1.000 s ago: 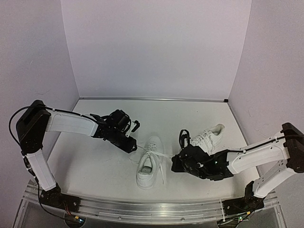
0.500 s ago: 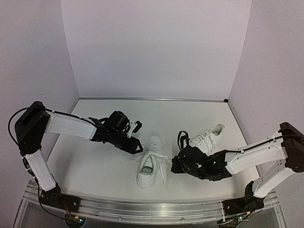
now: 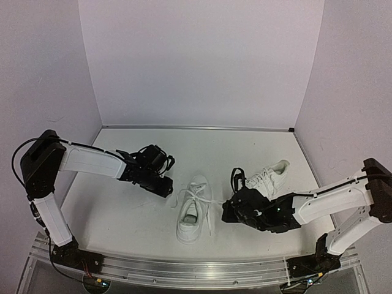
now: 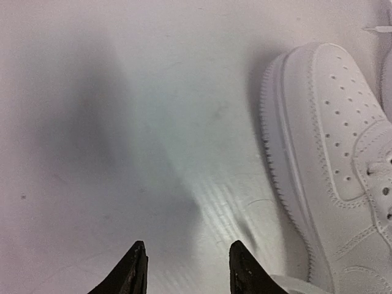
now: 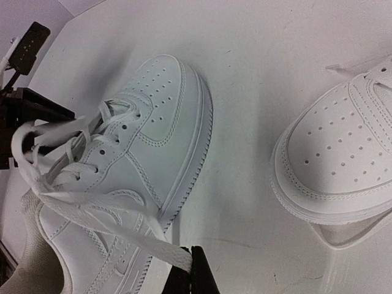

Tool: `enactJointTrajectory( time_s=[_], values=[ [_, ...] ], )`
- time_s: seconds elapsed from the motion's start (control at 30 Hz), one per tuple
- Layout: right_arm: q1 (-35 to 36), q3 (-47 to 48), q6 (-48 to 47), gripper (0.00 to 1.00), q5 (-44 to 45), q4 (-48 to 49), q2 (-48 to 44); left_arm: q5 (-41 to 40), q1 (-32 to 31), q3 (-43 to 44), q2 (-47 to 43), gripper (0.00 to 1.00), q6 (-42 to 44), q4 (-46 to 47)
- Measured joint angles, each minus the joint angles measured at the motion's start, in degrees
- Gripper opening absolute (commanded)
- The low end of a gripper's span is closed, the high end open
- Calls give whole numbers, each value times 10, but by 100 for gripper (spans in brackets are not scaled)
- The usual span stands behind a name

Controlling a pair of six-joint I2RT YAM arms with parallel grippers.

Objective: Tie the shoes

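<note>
A white sneaker (image 3: 192, 211) stands mid-table, toe pointing away, with its laces (image 3: 197, 196) loose over the tongue. It also shows in the right wrist view (image 5: 147, 153), and its toe shows in the left wrist view (image 4: 331, 159). The second sneaker (image 3: 268, 176) lies to its right and shows in the right wrist view (image 5: 343, 153). My right gripper (image 3: 224, 212) is beside the middle shoe's right side. In its wrist view the right gripper (image 5: 193, 272) is shut on a flat white lace (image 5: 122, 223) running back to that shoe. My left gripper (image 3: 166, 187), seen in its wrist view (image 4: 187, 260), is open and empty, just left of the shoe's toe.
The table (image 3: 122, 214) is white with a metal rail (image 3: 184, 269) along the near edge. Plain walls close in the left, back and right sides. The left gripper's body (image 5: 27, 104) shows at the top left of the right wrist view.
My left gripper has drawn back a little to the left, away from the shoe, and its wrist has turned. The right arm has hardly moved and still holds the lace.
</note>
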Motion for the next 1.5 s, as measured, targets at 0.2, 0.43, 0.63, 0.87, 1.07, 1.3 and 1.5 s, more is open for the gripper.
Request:
enactJointTrajectory(
  time_s=[0.2, 0.43, 0.63, 0.87, 1.07, 1.3, 1.5],
  values=[
    [0, -1, -2, 0, 4, -3, -3, -27, 7, -1, -43, 33, 26, -15],
    [-1, 22, -16, 27, -3, -20, 22, 34, 7, -18, -81, 48, 30, 17],
    [-3, 31, -22, 63, -27, -34, 24, 86, 7, -21, -101, 58, 31, 22],
    [-3, 31, -53, 98, -54, -45, -64, 134, -13, -44, -161, 72, 42, 31],
    [-3, 32, -104, 98, -94, -41, -128, 154, -30, -61, -204, 99, 41, 25],
    [-3, 30, -144, 98, -152, -46, -171, 144, -30, -65, -243, 100, 19, 13],
    [-3, 7, -148, 98, -122, -61, -287, 116, -30, -64, -245, 100, -17, -18]
  ],
)
